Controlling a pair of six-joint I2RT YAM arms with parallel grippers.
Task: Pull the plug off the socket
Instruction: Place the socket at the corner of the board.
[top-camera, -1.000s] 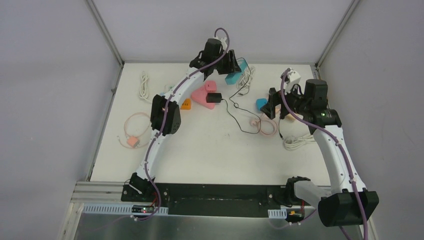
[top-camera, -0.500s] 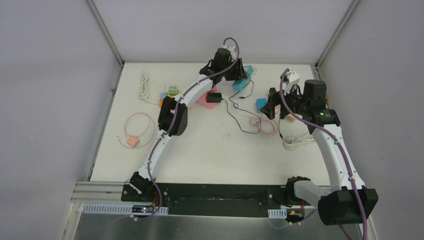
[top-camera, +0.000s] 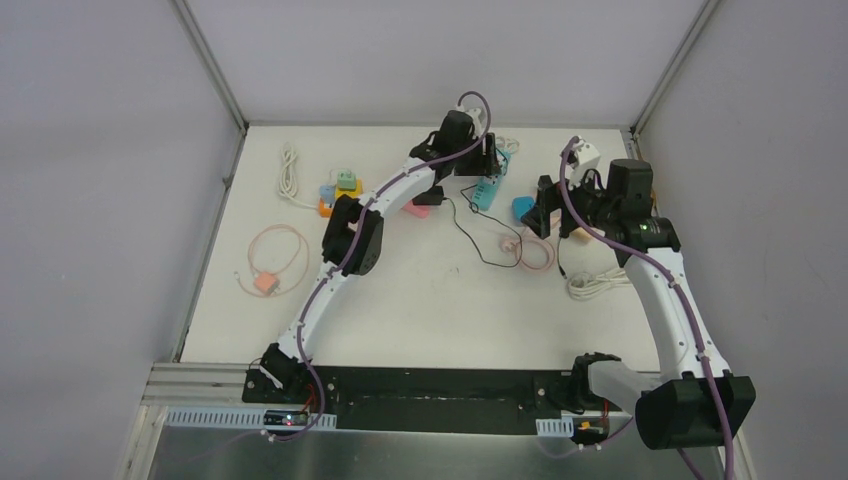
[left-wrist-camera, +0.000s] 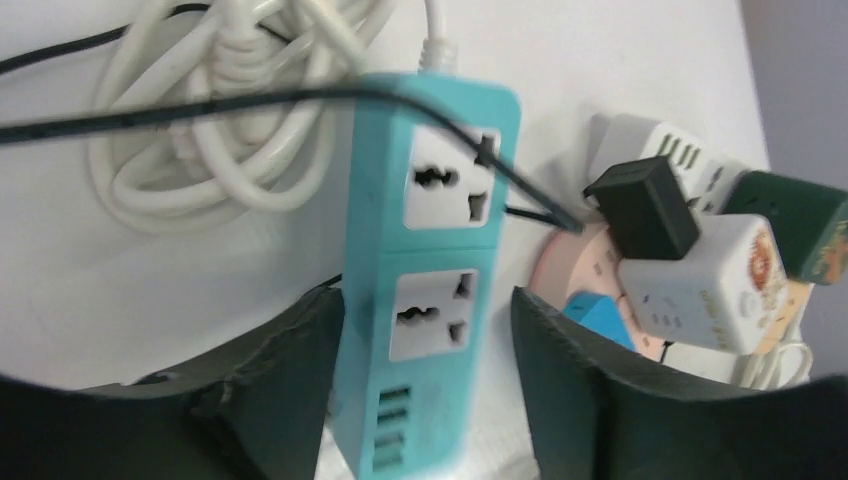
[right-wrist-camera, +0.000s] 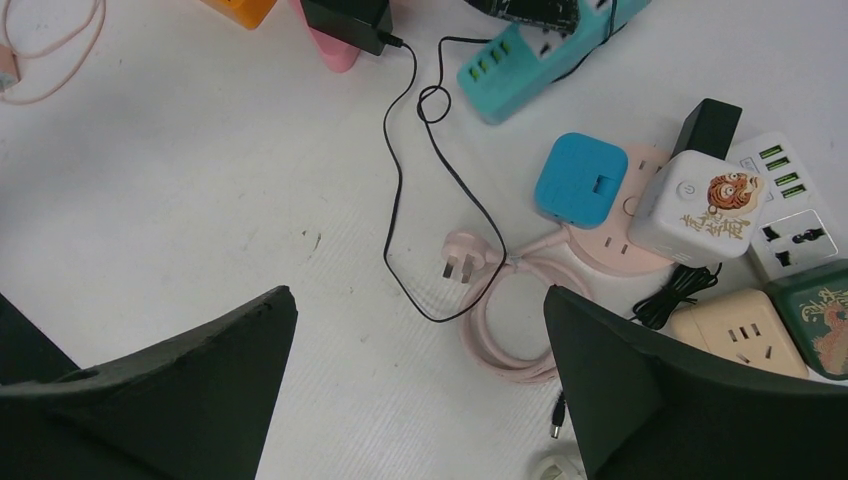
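Two universal sockets on the teal power strip (left-wrist-camera: 432, 250) face up with nothing plugged in, so this strip is judged not to carry the plug in question.

**Gripper state**
- The left gripper (left-wrist-camera: 428, 320) straddles the strip's lower end, released. One finger lies against the strip's left edge and the other stands apart from its right edge.
- The right gripper (right-wrist-camera: 418, 310) hangs spread wide over the bare surface (right-wrist-camera: 200, 200), grasping nothing.

**Plug location**
- A black adapter (right-wrist-camera: 345, 20) sits on a pink socket block (right-wrist-camera: 335, 52) at the top edge of the right wrist view.
- A round pink strip (right-wrist-camera: 612, 252) at the right of that view carries a blue cube (right-wrist-camera: 580, 180), a white printed cube (right-wrist-camera: 700, 205) and a second black adapter (right-wrist-camera: 708, 125).
- Which plug is intended cannot be told.

**Hazards**
1. A black cable (left-wrist-camera: 200, 110) crosses the teal strip. Dragging the strip would probably snag it.
2. The finger touching the strip may shift it on withdrawal.
3. The pink block looks light. Pulling its adapter with nothing holding the block down would likely lift both together.
4. Wide jaws among the crowded cubes could knock neighbouring units.

**Containers**
None in view.
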